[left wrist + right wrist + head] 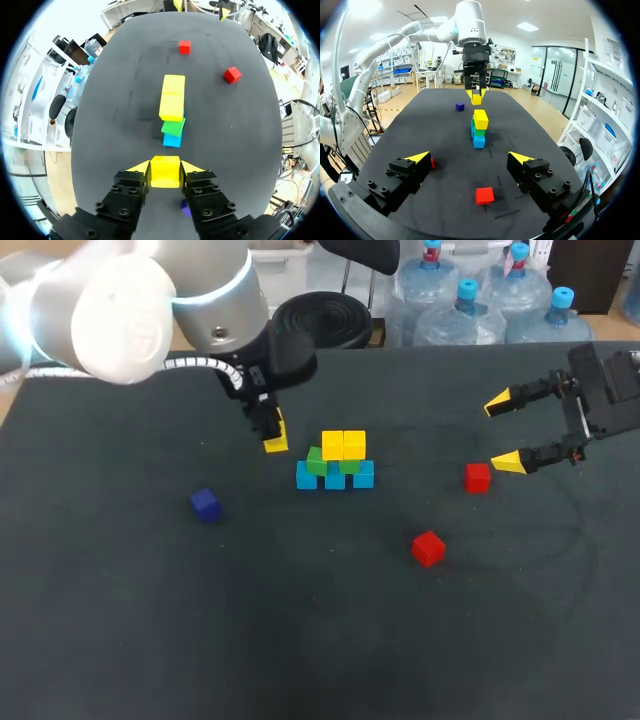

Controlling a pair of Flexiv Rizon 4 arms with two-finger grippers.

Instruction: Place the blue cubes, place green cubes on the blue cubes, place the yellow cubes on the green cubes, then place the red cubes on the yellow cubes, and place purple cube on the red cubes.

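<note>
**Inspector A:** What is recorded for the left gripper [165,166]?

**Inspector B:** It is closed on a yellow cube [165,173], which is clamped between both yellow tips.

**Inspector A:** How is the stack [335,462] placed relative to it?

**Inspector B:** It is found directly ahead of the fingers, near but apart. Blue cubes [335,480], green cubes [317,462] and two yellow cubes [333,444] are ranged in a line running straight away from the gripper. The left arm is judged the nearer.

**Inspector A:** And the right gripper [503,432]?

**Inspector B:** Its fingers are spread with nothing between them, and it is well apart from the stack. One red cube [477,477] is noted just beside a tip, and a second red cube [428,547] nearer mid-table [150,640]. The purple cube [205,504] is noted apart, on the left.
</note>
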